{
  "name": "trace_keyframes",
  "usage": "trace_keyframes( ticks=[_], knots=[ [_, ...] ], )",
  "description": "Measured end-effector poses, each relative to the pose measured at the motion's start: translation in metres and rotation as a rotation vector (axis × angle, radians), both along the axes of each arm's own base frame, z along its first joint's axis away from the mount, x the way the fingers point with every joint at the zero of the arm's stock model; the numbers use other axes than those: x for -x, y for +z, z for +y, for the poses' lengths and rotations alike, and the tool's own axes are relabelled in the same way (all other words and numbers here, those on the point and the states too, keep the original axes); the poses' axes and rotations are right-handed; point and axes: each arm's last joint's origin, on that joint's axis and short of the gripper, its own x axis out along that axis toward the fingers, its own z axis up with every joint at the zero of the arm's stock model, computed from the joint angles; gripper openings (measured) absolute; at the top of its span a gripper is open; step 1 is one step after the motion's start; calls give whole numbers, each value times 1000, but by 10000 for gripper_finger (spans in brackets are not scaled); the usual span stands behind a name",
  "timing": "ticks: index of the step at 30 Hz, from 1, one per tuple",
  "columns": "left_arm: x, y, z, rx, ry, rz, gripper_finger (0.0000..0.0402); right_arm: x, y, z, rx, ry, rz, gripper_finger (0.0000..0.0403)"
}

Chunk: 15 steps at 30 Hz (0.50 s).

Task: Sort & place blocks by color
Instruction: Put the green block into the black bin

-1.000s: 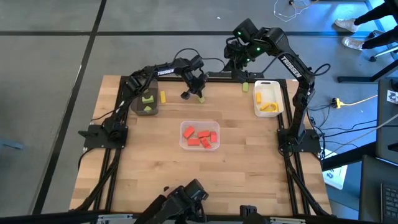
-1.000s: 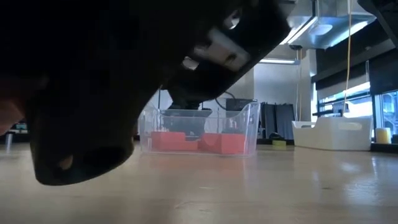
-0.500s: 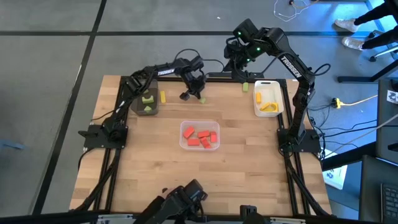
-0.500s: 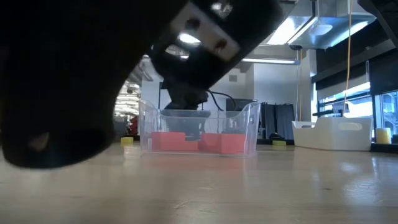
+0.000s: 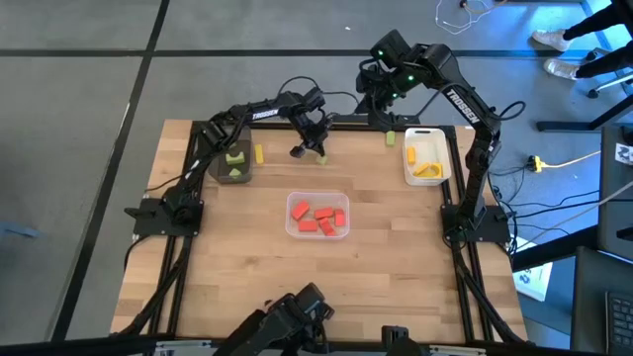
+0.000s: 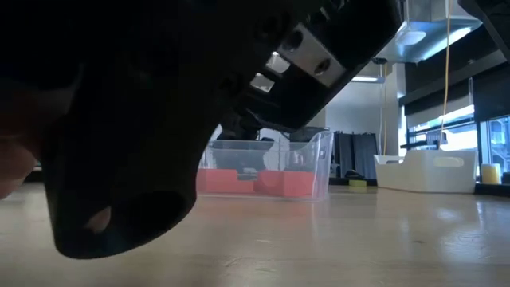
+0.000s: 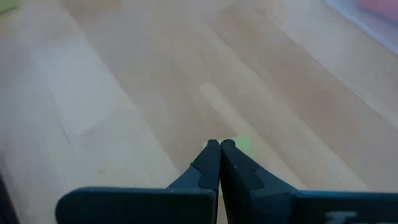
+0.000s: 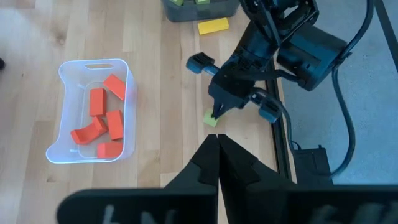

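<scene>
The left hand (image 5: 318,151) is clenched over a light green block (image 8: 211,119) on the tabletop (image 5: 247,257) — not clearly grasping it. The right hand (image 5: 386,117) — also clenched — hangs above the far edge.

Robotics lab or workshop: wooden table (image 5: 247,257) on grey concrete floor, cables (image 5: 554,198) trailing at 3 o'clock, industrial ceiling lights (image 6: 414,32), tall windows (image 6: 486,131) behind.

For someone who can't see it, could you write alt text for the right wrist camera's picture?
The left arm's end effector points down at a small green block on the wooden table, its fingers together right above the block. To one side stands a clear tray of red blocks; a yellow block lies beside a dark tray.
</scene>
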Motion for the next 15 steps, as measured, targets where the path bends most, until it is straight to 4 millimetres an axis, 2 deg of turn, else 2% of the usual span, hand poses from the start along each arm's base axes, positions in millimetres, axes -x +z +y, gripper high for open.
trace_keyframes(
  ticks=[15],
  knots=[
    [2,-1,1,11,0,-1,0,7,0,-9,-1,-34,2,0]
  ],
)
